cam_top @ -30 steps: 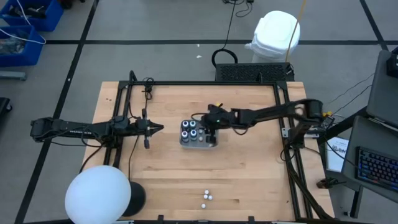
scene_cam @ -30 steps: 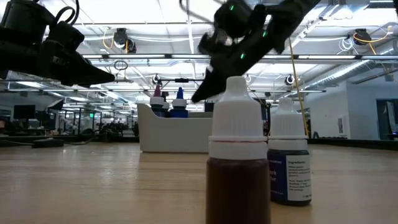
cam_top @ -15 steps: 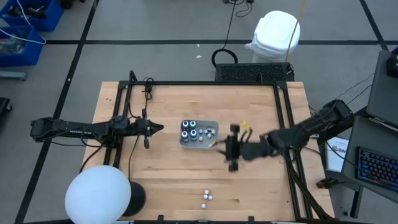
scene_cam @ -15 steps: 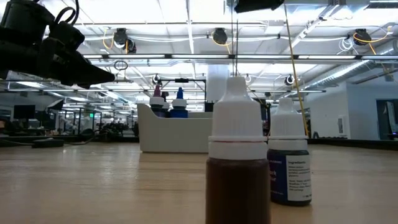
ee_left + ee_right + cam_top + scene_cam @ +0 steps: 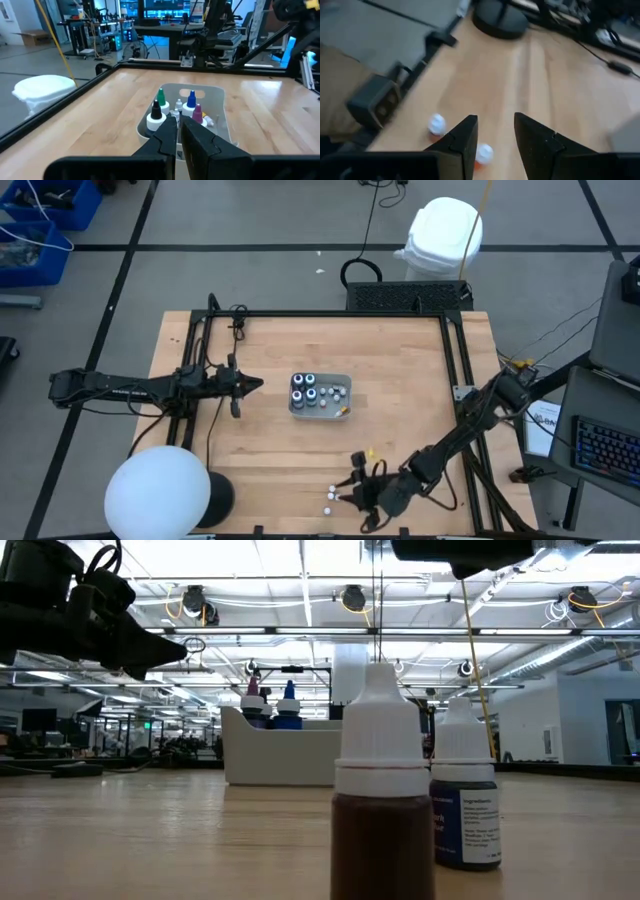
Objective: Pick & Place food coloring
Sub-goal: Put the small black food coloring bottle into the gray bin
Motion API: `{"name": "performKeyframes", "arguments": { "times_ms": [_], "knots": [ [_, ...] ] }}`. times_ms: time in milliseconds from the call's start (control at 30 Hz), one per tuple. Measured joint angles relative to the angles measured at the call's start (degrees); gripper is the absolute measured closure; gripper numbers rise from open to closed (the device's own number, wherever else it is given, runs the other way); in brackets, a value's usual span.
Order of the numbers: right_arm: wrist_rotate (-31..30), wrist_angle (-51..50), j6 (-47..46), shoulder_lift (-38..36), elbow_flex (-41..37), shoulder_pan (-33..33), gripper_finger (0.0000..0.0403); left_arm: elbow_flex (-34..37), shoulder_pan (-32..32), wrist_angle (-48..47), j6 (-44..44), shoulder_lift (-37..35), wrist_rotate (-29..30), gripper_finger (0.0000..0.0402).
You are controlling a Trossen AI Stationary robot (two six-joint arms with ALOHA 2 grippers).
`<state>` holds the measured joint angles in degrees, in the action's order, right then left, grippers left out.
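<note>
Four little food coloring bottles (image 5: 161, 106) stood upright in a grey tray (image 5: 343, 378) mid-tabletop. Four more white-capped bottles (image 5: 378, 802), one of them brown, one dark blue, stood near the front edge.

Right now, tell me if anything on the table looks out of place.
Nothing is spilled, but a small yellow bottle lies tipped on its side in the tray. Four food coloring bottles stand upright alone near the table's front edge, far from the white tray holding the others. The right gripper hangs over them, jaws open.
</note>
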<state>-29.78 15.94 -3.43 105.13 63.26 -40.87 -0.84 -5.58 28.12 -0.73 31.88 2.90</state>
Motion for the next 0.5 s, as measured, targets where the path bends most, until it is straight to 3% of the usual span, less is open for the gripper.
{"name": "performKeyframes", "arguments": {
  "times_ms": [300, 500],
  "knots": [
    [1.5, -0.9, 2.2, 1.4, 0.0, -0.5, 0.0282, 0.0, 0.0, -0.6, 0.4, 0.0, 0.0, 0.0371],
    [1.6, -0.8, -2.3, 3.0, 0.0, -0.4, 0.0282, 0.0, 0.0, -1.4, 0.4, 0.0, 0.1, 0.0371]
  ]
}}
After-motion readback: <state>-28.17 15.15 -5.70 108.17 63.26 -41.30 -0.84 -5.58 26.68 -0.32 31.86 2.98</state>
